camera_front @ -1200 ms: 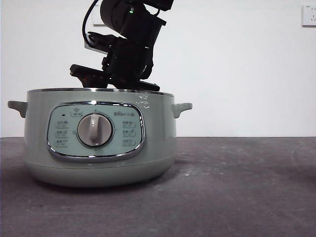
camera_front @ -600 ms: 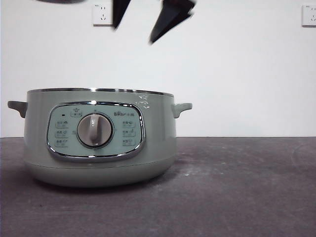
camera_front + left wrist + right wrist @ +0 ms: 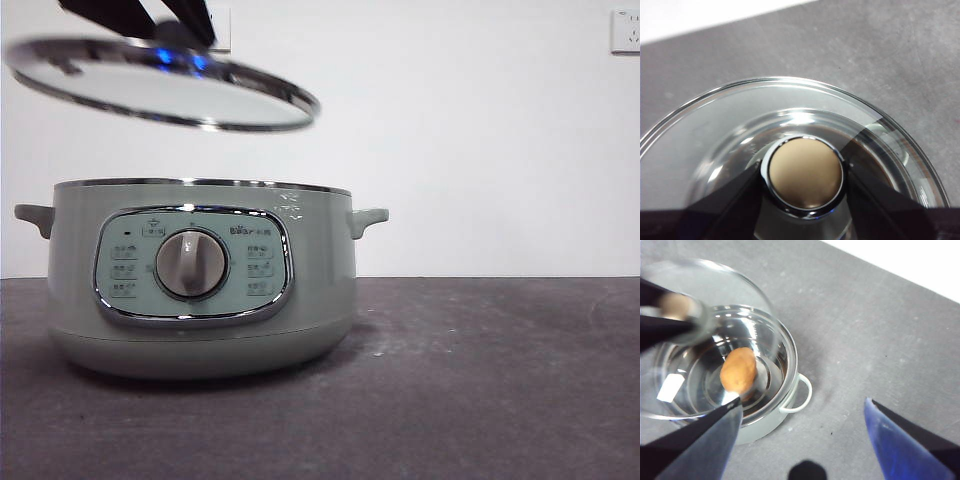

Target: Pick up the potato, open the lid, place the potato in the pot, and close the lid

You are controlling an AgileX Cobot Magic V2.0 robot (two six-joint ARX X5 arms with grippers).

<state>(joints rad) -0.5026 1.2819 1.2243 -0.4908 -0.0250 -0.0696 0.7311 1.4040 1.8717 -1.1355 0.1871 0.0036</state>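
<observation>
The pale sage-green pot (image 3: 200,290) stands on the dark table with its mouth uncovered. The orange-brown potato (image 3: 739,371) lies inside the pot (image 3: 792,357). My left gripper (image 3: 160,20) is shut on the knob (image 3: 805,180) of the glass lid (image 3: 165,85) and holds it tilted in the air, above the pot and a little to its left. In the left wrist view the lid (image 3: 715,125) fills the picture around the left gripper (image 3: 805,172). My right gripper (image 3: 802,404) is open and empty, high above the pot, out of the front view.
The dark grey table (image 3: 500,380) stretches to the right of the pot. A white wall with sockets (image 3: 626,30) stands behind. The pot's side handles (image 3: 368,218) stick out on both sides.
An arm that reached into the pot's mouth has risen out of the front view. The lid has come down and to the right from the top left, over the pot.
</observation>
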